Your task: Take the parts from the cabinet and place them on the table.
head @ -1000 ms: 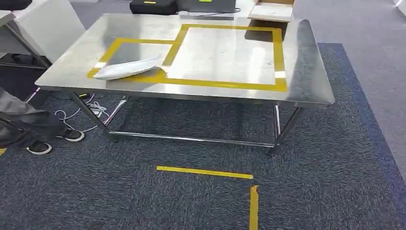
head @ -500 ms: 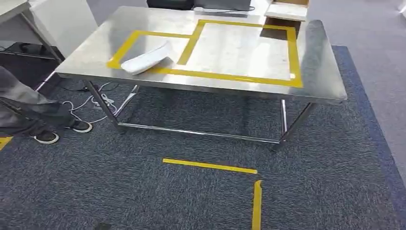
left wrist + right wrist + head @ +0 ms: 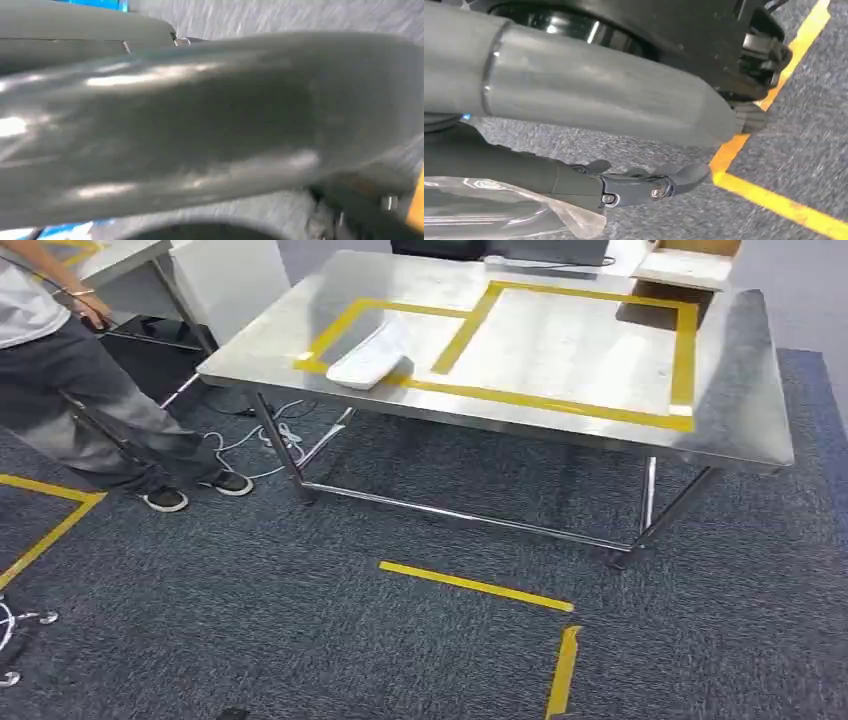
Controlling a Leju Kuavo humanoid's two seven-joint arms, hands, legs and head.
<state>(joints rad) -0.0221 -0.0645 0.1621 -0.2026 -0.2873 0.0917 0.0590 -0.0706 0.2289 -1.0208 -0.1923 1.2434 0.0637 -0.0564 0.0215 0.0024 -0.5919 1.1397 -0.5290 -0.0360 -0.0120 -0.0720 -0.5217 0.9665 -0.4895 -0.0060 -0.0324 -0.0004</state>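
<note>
No gripped part in view, right hand (image 3: 624, 187) fingers nearly straight, left hand state unclear.

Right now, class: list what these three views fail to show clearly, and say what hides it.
- Left hand: left wrist view, a blurred grey shape fills the frame; grip unreadable.
- Right hand: right wrist view, fingers by clear plastic wrap; whether it holds it is unclear.
- Person: head view, cut off by the frame edge.
- White part on the table: too small to identify.
</note>
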